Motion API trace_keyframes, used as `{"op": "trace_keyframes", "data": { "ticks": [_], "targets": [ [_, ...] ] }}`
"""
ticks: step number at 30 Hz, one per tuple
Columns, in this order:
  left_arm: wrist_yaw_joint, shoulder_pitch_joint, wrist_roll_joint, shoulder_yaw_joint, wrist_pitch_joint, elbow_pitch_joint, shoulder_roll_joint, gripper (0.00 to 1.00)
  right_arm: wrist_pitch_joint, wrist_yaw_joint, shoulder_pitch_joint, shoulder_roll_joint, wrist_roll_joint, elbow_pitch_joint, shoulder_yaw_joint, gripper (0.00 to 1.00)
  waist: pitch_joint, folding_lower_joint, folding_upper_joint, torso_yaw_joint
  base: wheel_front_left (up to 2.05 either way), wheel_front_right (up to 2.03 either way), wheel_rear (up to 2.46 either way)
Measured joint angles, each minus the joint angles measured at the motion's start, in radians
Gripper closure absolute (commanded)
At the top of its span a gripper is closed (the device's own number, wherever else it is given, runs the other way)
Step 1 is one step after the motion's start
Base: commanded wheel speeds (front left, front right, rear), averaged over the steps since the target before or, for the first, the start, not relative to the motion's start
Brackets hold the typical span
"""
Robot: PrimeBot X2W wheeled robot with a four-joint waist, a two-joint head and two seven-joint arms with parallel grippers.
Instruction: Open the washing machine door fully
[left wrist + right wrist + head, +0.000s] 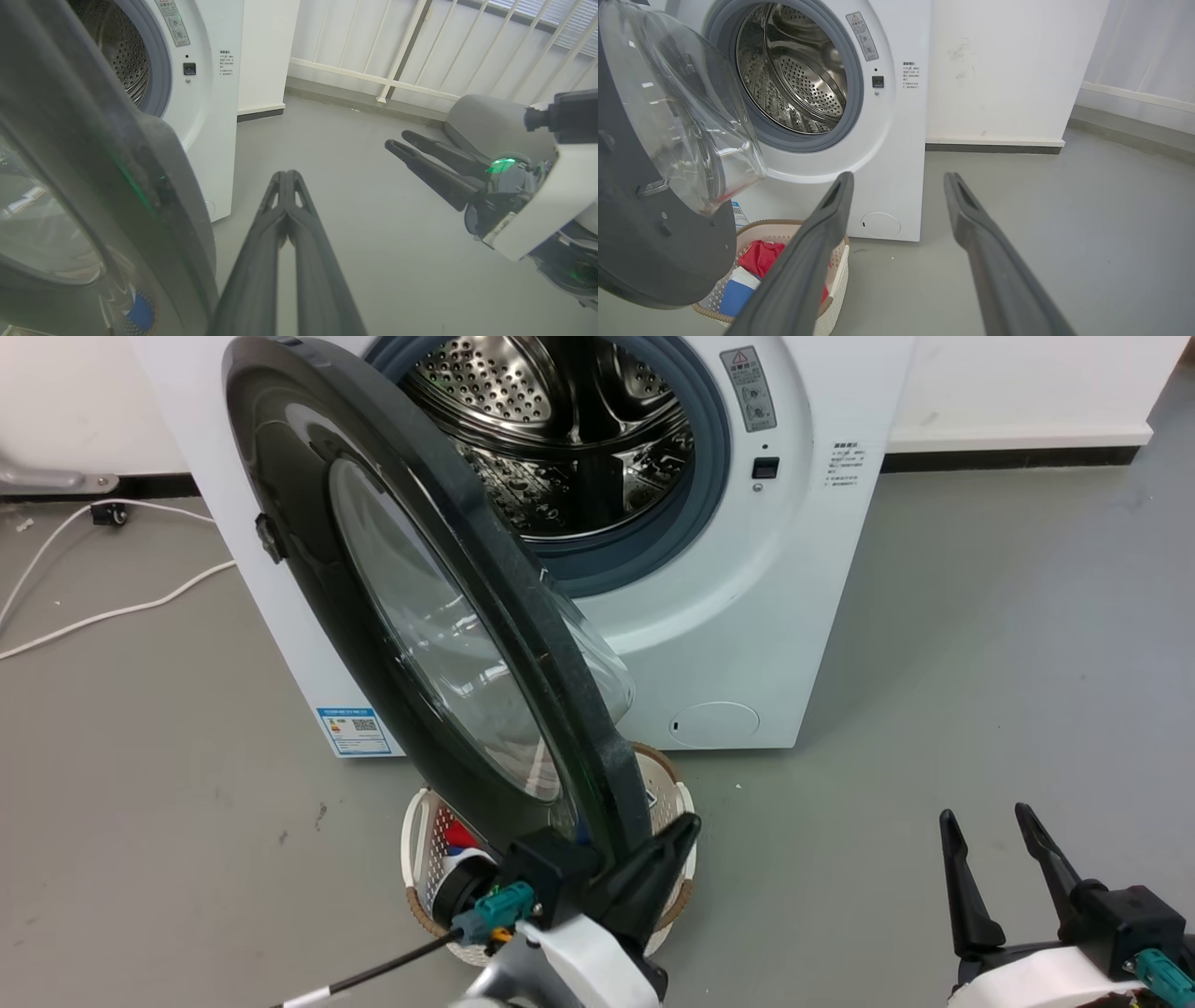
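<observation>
Fingers pinched together, the left gripper (287, 176) is sitting at six o'clock beside the washing machine door (308, 569), likely to shove it wider; the right gripper (985, 812) is idling open.

Bright even light, soft shadows, drum (798, 70) glinting, washing machine door (117, 186) blurred close up, edges bowed.

Laundry corner in a bare, lab-like room.
A white front-loading washing machine (709, 644), with a perforated steel drum (560, 420) and a round glossy black door (308, 597), stands on a plain grey floor (980, 663) against a white wall with a dark skirting strip (1004, 70). A pale perforated plastic basket (422, 859) of red and blue clothes sits before it. A loose white cable (112, 611) trails nearby, and white railing bars (395, 60) line one side.
</observation>
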Motion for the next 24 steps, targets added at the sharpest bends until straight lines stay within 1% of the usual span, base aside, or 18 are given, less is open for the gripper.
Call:
{"op": "trace_keyframes", "data": {
  "ticks": [14,24],
  "targets": [
    [0.011,-0.105,-0.013,0.035,-0.104,0.217,-0.049,1.00,-0.003,0.000,-0.026,0.000,0.007,0.030,0.013,0.00,0.027,0.0000,0.0000,-0.036,0.00,0.00,0.00],
    [0.030,-0.124,-0.039,0.044,-0.144,0.298,-0.076,1.00,0.000,0.000,-0.035,0.000,0.015,0.048,0.015,0.00,0.015,0.0000,0.0000,-0.037,0.00,0.00,0.00]
  ]
}}
